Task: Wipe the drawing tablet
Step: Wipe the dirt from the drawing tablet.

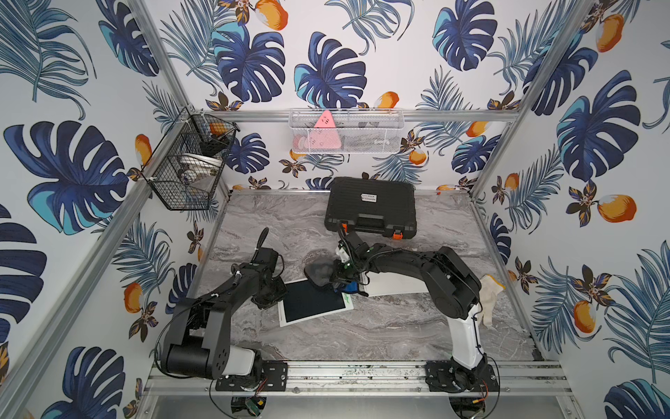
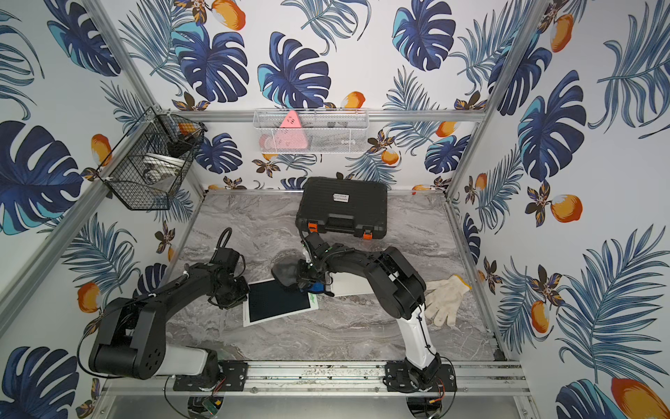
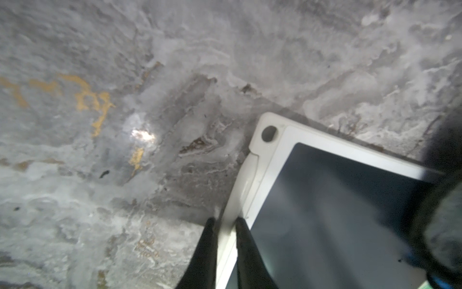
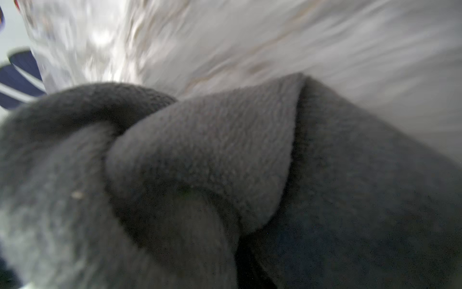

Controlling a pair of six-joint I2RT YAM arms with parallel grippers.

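The drawing tablet (image 1: 311, 304) (image 2: 277, 303), white-framed with a dark screen, lies tilted on the marble tabletop in both top views. My left gripper (image 3: 226, 220) is shut on its white left rim (image 3: 252, 190), one black finger on each side of the edge. From the right, my right gripper (image 1: 335, 281) is shut on a bunched dark grey cloth (image 1: 319, 274) (image 2: 286, 272). That cloth rests over the tablet's far right corner. It fills the right wrist view (image 4: 225, 162) and hides the jaws there. The screen looks plain dark.
A black tool case (image 1: 369, 206) stands at the back of the table. A white work glove (image 2: 444, 299) lies at the right edge, and a white sheet (image 1: 395, 288) lies under the right arm. A black wire basket (image 1: 188, 170) and a white mesh basket (image 1: 344, 130) hang on the walls.
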